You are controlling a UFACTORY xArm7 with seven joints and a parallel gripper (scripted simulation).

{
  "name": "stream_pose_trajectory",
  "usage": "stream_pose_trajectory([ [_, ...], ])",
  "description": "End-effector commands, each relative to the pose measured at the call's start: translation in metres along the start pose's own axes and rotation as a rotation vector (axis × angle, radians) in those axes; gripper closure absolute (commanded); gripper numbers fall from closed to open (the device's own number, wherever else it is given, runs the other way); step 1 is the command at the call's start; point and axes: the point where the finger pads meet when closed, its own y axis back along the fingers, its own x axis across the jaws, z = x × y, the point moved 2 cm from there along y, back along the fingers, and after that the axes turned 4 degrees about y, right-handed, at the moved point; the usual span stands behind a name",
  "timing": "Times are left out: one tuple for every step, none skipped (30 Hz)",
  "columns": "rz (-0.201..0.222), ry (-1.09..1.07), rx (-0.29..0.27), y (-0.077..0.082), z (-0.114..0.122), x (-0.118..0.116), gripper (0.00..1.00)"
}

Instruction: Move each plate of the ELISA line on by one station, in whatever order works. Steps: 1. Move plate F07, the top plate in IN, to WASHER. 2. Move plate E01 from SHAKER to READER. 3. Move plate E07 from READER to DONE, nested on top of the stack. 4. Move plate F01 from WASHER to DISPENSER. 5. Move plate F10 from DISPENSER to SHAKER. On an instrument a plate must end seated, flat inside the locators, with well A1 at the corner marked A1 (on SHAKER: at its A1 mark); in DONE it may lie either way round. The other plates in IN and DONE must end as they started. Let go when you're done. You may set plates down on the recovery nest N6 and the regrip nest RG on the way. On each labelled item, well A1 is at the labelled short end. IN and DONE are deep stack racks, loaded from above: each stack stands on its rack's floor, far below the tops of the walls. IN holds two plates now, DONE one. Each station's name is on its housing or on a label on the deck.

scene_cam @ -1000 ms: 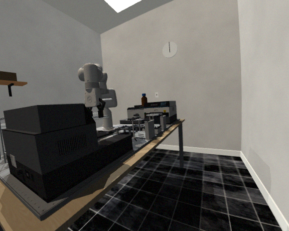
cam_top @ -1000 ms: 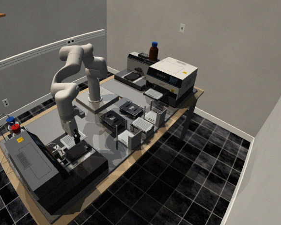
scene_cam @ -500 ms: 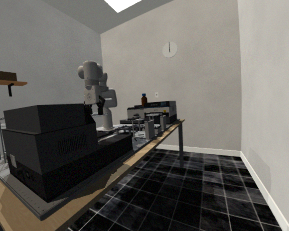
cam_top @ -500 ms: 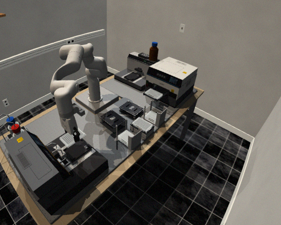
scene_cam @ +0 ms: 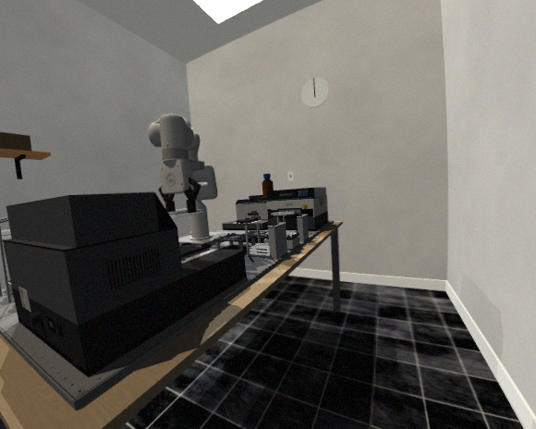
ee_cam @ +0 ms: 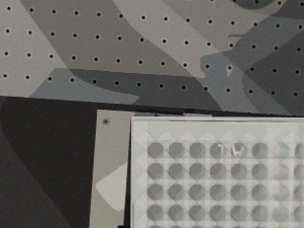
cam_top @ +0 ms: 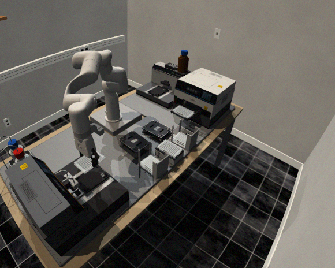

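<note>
Leftmost on the bench stands a large dark instrument (cam_top: 38, 190) with a black plate nest (cam_top: 91, 179) on its low front deck. The nest looks bare, and no station name on the housing can be read.

Just above and behind that nest, on the side toward the arm's base, hangs the gripper (cam_top: 90, 158). It points straight down and is clamped on a white well plate (cam_top: 84, 164). Its jaws stand nearly at full spread because the plate fills them, one dark finger (cam_top: 95, 159) showing against the plate's near edge. In the exterior view the plate (scene_cam: 184, 212) is a thin pale strip held level between the fingers, apart from the housing below. From the wrist, the plate (ee_cam: 217, 177) fills the lower right, with perforated deck (ee_cam: 123, 43) beyond its edge. A faint mark sits on its first row of wells, but it is too blurred to tell which plate this is.

The coming move likely turns on direction: every other station lies to the right of the claw. These are two black nests (cam_top: 133, 141) mid-deck, two walled stack racks (cam_top: 159, 168) by the front edge with another plate (cam_top: 169, 148) between them, and far right a white instrument (cam_top: 205, 86) with a plate on its tray (cam_top: 183, 111). The held plate's long axis appears to run crosswise to the finger line, so the labelled end's heading needs checking before it is seated.
</note>
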Motion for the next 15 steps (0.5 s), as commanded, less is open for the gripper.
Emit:
stream_pose_trajectory([
  [0.004,0.054,-0.006,0.002,-0.015,0.001,1.00],
  [0.004,0.066,-0.006,0.002,-0.018,0.002,1.00],
  [0.004,0.077,-0.006,0.002,-0.021,0.002,1.00],
  [0.004,0.089,-0.006,0.002,-0.025,0.002,1.00],
  [0.004,0.101,-0.006,0.002,-0.028,0.002,1.00],
  [0.004,0.101,-0.006,0.002,-0.028,0.002,1.00],
  [0.004,0.101,-0.006,0.002,-0.028,0.002,1.00],
  [0.004,0.112,-0.006,0.002,-0.031,0.003,1.00],
  [0.004,0.124,-0.006,0.002,-0.035,0.003,1.00],
  [0.004,0.136,-0.006,0.002,-0.037,0.003,1.00],
  [0.004,0.147,-0.006,0.002,-0.040,0.003,1.00],
  [0.004,0.159,-0.006,0.002,-0.043,0.004,1.00],
  [0.004,0.171,-0.006,0.002,-0.047,0.004,1.00],
  [0.004,0.182,-0.006,0.002,-0.050,0.004,1.00],
  [0.004,0.194,-0.006,0.002,-0.053,0.004,1.00],
])
